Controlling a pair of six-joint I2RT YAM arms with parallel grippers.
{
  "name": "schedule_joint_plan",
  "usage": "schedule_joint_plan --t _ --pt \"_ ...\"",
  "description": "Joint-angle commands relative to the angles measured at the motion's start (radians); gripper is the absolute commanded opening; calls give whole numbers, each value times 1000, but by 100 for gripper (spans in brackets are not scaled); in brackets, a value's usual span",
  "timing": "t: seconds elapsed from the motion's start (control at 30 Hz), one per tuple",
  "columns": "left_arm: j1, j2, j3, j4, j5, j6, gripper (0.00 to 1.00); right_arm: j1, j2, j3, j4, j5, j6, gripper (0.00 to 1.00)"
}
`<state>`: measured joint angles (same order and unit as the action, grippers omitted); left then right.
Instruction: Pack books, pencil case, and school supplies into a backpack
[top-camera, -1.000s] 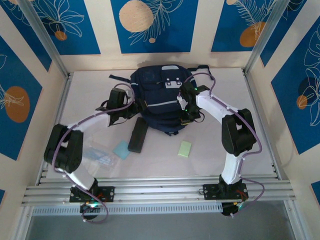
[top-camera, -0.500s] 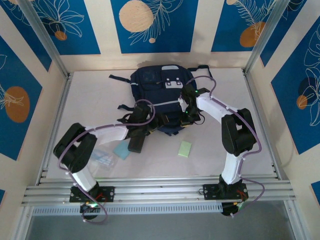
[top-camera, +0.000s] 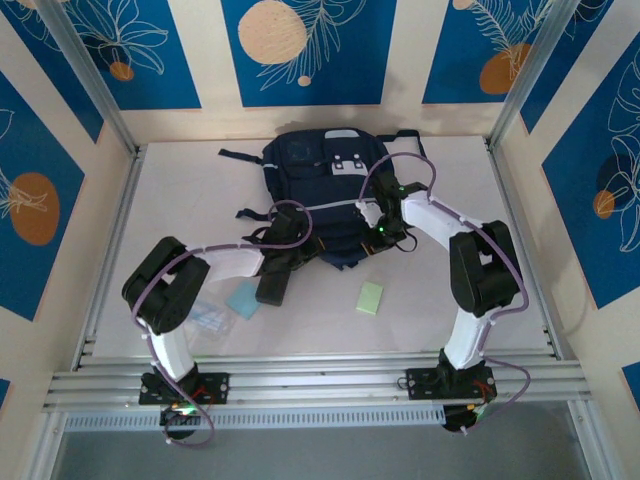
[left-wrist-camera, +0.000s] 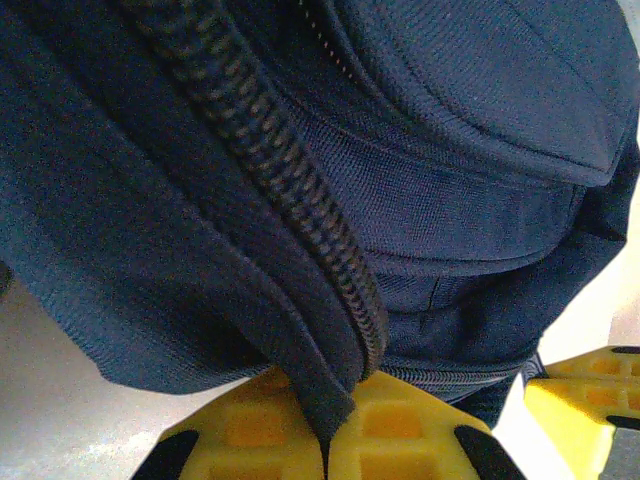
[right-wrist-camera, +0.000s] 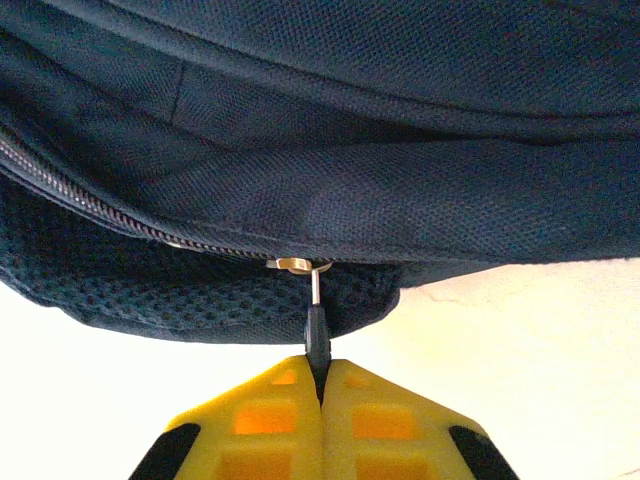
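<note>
Right now I am bracing the backpack from two sides so that its zip can be worked. My left jaws are pressing together on a fold of navy fabric right along the zipper track, which is running up and away from their tips. As I judge it, that pinch is anchoring the bag so it is not sliding when the other side pulls.

My right jaws are pressing together on the thin zipper pull, with the metal slider sitting just beyond their tips against the bag's mesh-lined edge. Gripping the tab rather than the cloth is giving me a straight pull along the teeth.

The bag is lying flat on the surface, stretching away beyond both pairs of jaws. The pencil case is lying just on the near side of the left jaws, with the light blue pad beside it and the clear plastic piece farther out. The pale green pad is lying on the near side of the right jaws, apart from them. With these outside, I am reading the step in hand as opening the compartment.
</note>
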<state>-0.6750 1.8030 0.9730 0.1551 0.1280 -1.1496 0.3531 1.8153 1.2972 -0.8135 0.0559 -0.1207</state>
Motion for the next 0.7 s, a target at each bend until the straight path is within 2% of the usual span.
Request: schedule_joint_plan --t 0.0,0.1,0.43,0.67 --pt "30 -21 -9 21 -30 34 0 -25 -19 -35 -13 -29 -165 0" --pt "36 -43 -23 12 -19 48 0 -40 -25 -57 16 -30 -206 0" --pt "60 -95 -36 -50 -7 107 0 -89 -25 -55 -59 -47 -240 0" --pt "77 -103 -43 -54 1 136 0 -114 -43 -44 -128 24 -231 0"
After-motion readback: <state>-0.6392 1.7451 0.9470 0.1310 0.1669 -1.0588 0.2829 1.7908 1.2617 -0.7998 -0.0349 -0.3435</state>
